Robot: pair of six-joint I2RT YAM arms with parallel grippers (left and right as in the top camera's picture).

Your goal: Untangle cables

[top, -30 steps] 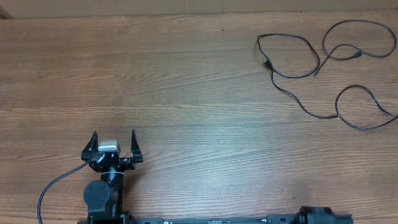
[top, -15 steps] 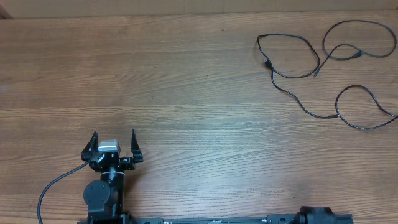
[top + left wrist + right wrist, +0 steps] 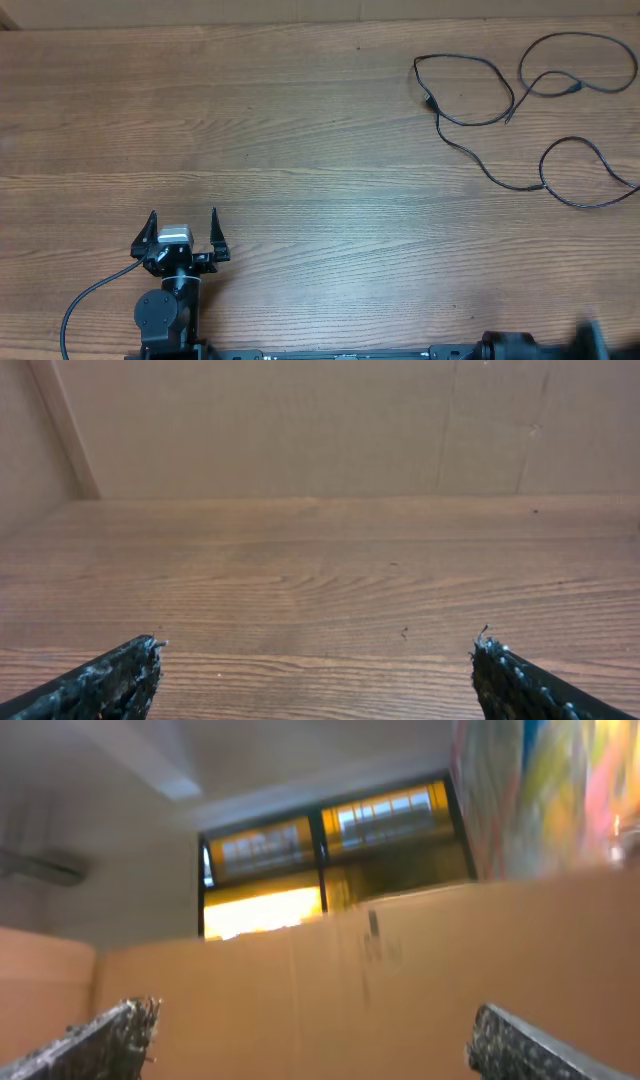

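Note:
The cables [image 3: 500, 110] are thin black cords lying in loose loops on the wooden table [image 3: 320, 130] at the far right, seen only in the overhead view. One loop [image 3: 465, 90] is nearest the middle, a second [image 3: 578, 60] lies at the right edge, and a third [image 3: 590, 175] is below it. My left gripper [image 3: 183, 232] is open and empty at the near left, far from the cables; its fingers [image 3: 318, 665] are spread over bare wood. My right gripper [image 3: 315, 1030] is open and empty and points up at a cardboard wall.
A cardboard wall [image 3: 320, 430] stands at the table's far edge. The right arm's base [image 3: 520, 347] sits at the near right edge, with a blurred dark part [image 3: 588, 338] beside it. A thick black arm wire [image 3: 85, 300] curves left of the left arm.
A blurred dark part of the right arm has come into the overhead view at the bottom right. The left arm and the cables have not moved.

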